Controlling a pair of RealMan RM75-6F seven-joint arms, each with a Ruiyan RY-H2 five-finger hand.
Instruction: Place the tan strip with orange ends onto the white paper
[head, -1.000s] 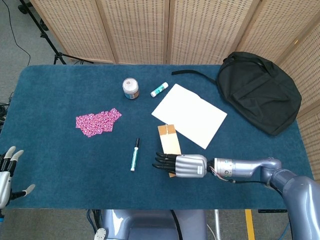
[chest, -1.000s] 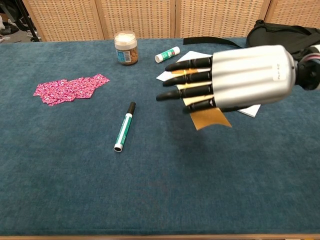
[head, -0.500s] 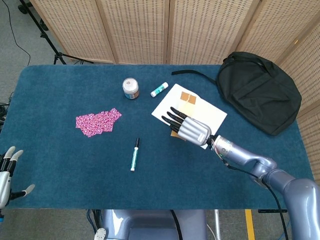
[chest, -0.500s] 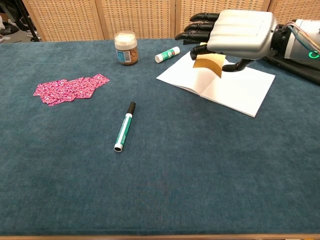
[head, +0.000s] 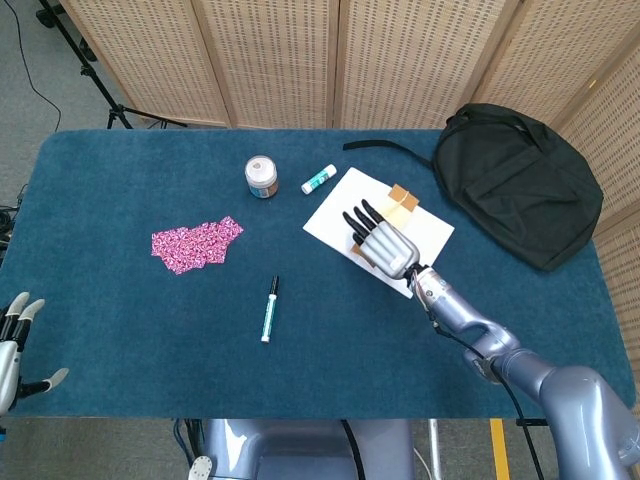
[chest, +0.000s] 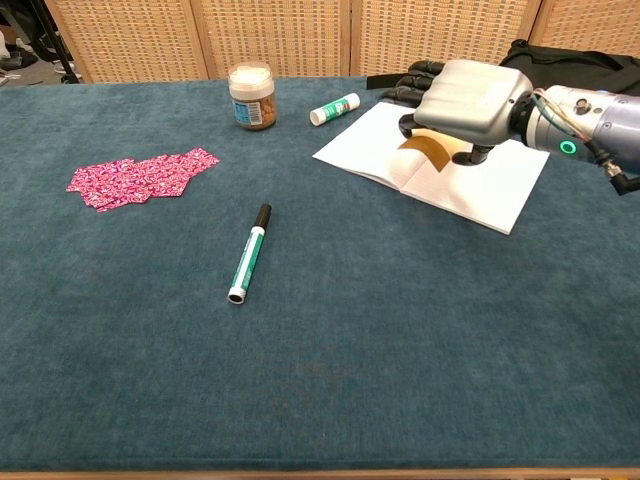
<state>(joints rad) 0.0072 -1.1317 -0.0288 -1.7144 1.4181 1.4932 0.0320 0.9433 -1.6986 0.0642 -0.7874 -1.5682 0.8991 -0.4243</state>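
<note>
The white paper (head: 420, 245) (chest: 485, 185) lies at the back right of the blue table. My right hand (head: 381, 240) (chest: 465, 100) hovers low over it and holds the tan strip with orange ends (head: 398, 198) (chest: 430, 153) under its palm. One orange end sticks out past the back right side of the hand in the head view. In the chest view the near end curls down to the paper. My left hand (head: 12, 345) stays at the table's near left edge, open and holding nothing.
A green marker (head: 269, 309) (chest: 248, 253) lies mid-table. A pink patterned cloth (head: 196, 244) (chest: 141, 178) is to the left. A small jar (head: 261, 176) (chest: 251, 96) and a glue stick (head: 319, 179) (chest: 334, 109) are to the back left of the paper. A black backpack (head: 520, 185) fills the back right.
My right hand has carried the strip from the table's front middle back and right, over the paper, and has come down close to the sheet. The left hand has stayed put.
</note>
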